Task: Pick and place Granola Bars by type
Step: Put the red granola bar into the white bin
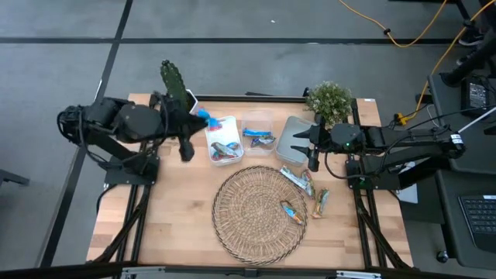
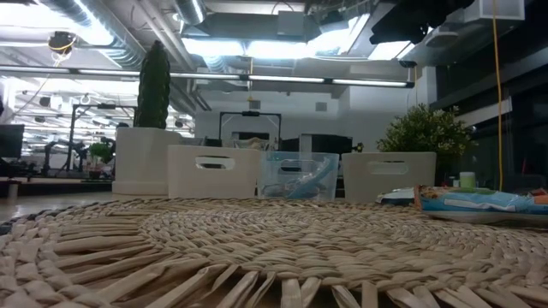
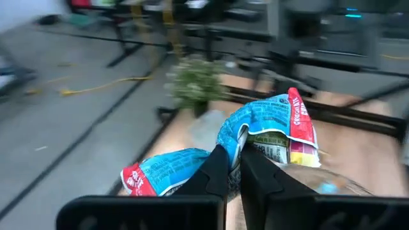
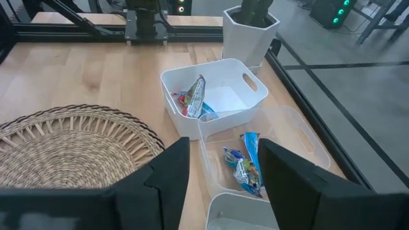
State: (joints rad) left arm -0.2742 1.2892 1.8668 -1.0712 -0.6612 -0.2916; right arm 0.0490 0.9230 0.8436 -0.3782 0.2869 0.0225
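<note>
Jaws of left gripper (image 3: pixel 235 167) pinch blue granola bar (image 3: pixel 265 124) above far-left white tub (image 1: pixel 222 140) — you lower, release there. Right gripper (image 4: pixel 220 172) gapes empty over grey tub — clear tub holds blue bars already.

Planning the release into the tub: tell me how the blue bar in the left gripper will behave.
The blue bar, pinched mid-length by the left gripper, bends with both ends jutting out, so it is likely soft and light. Its glossy wrapper looks slippery; it may slide or crinkle.

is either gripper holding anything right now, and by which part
The left gripper pinches a blue granola bar at its middle. The right gripper holds nothing.
</note>
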